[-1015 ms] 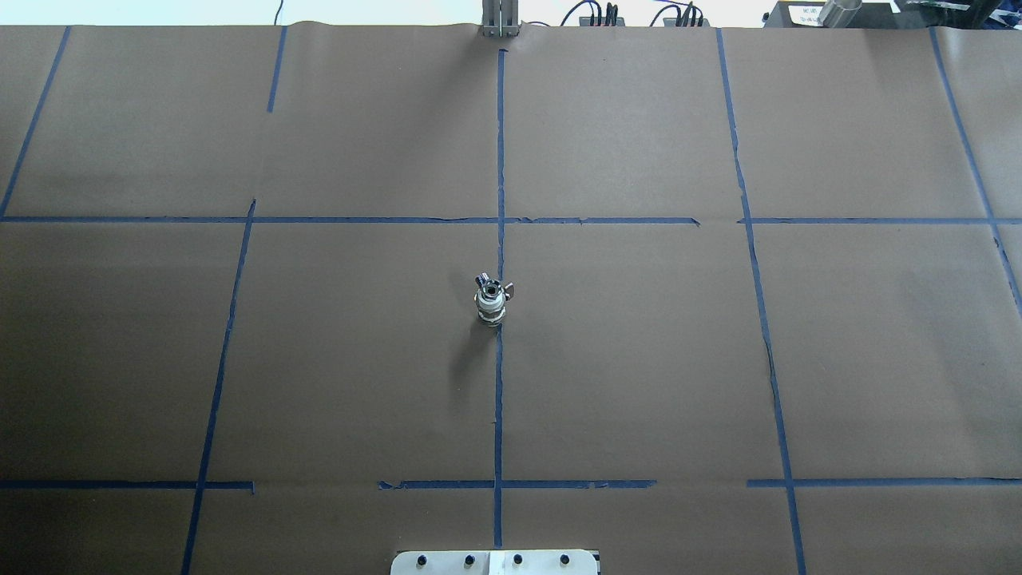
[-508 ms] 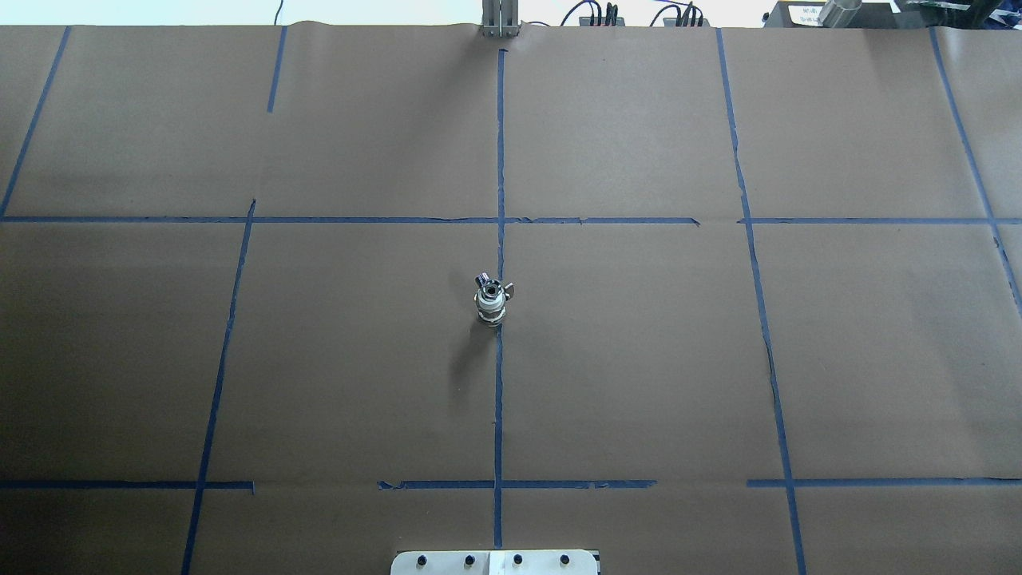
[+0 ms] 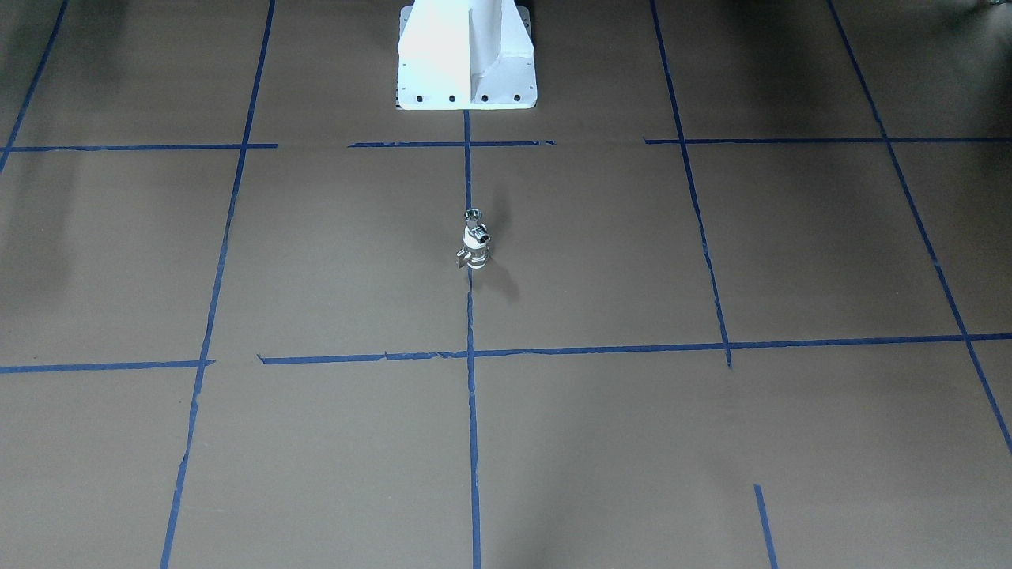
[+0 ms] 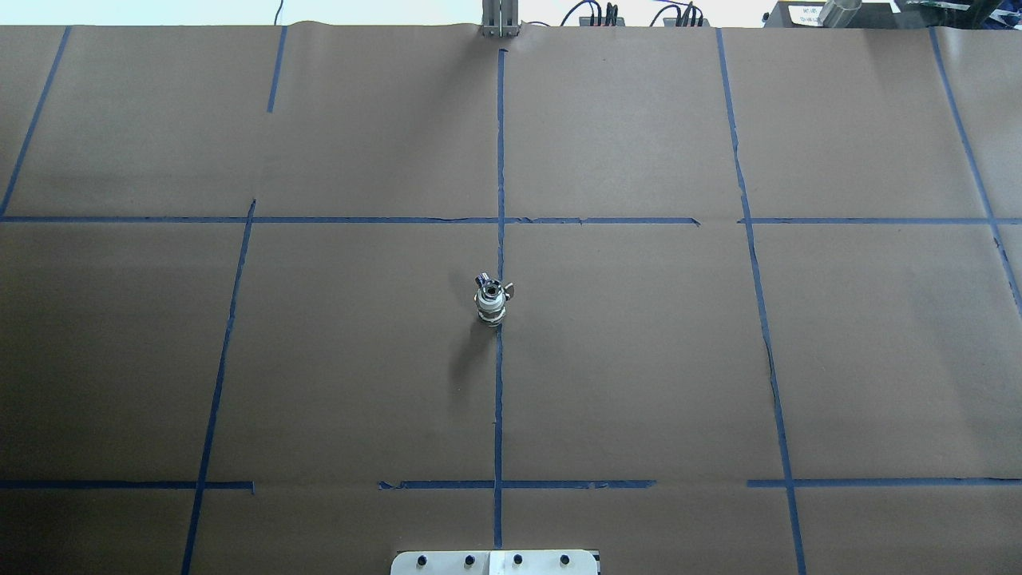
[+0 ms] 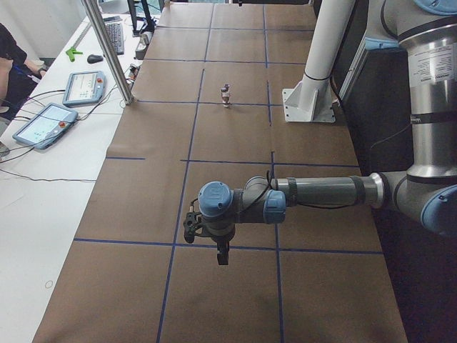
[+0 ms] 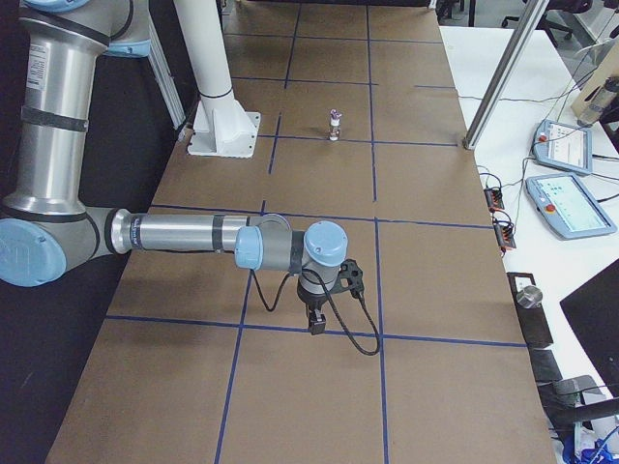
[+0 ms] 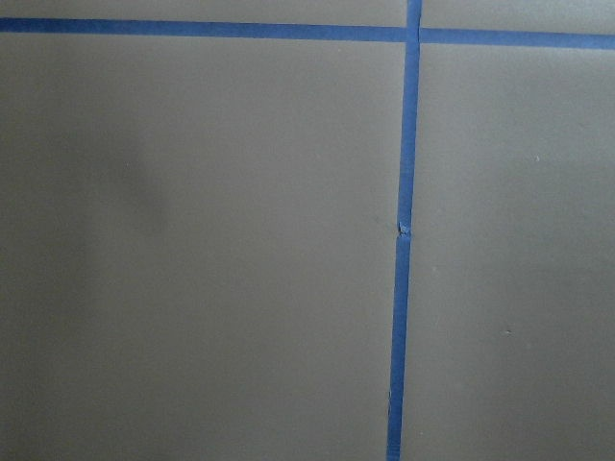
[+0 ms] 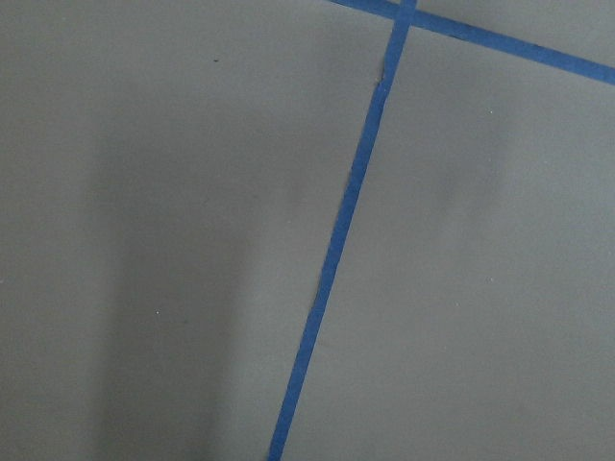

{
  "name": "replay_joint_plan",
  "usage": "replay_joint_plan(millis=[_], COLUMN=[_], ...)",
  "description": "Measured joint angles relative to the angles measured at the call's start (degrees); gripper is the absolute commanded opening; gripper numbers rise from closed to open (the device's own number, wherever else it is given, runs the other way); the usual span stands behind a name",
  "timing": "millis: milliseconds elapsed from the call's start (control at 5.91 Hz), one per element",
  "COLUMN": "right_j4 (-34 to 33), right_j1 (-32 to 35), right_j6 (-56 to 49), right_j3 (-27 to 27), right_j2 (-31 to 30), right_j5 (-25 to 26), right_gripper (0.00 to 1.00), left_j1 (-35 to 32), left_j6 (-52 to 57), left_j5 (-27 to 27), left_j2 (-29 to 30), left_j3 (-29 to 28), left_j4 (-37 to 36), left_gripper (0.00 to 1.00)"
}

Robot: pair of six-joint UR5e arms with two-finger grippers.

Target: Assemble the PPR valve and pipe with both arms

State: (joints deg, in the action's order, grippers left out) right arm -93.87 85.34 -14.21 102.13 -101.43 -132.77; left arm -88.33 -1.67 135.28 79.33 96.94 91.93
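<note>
On brown paper (image 4: 639,359), shiny valve (image 4: 491,299) (upright)

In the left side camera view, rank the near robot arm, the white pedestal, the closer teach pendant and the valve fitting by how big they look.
1. left arm, though being nearest to the camera inflates it
2. white pedestal
3. teach pendant
4. valve fitting, smallest and farthest away

Brown paper (image 8: 144,115) fills the whole view, flat and matte. A blue tape strip (image 8: 336,254) runs from the bottom edge, left of centre, slanting up to the right. There it meets a second strip (image 8: 509,43) that cuts across the top right corner (the crossing sits almost at the upper edge). A soft shadow (image 8: 173,327) darkens the paper left of the long strip
</note>
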Motion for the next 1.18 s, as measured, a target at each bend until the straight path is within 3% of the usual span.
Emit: replay_joint_plan(millis=[1185], right_j4=[0.03], right_j1=[0.00], right_j6=[0.19], right_j3=[0.00], right_j2=[0.17], right_j5=[-1.98], right_gripper=[1.00], left_j1=[0.00], left_j6=[0.00], left_j5=[-0.10], left_j2=[-0.04], left_j3=[-0.03], left_j4=[-0.32], left_gripper=[1.00])
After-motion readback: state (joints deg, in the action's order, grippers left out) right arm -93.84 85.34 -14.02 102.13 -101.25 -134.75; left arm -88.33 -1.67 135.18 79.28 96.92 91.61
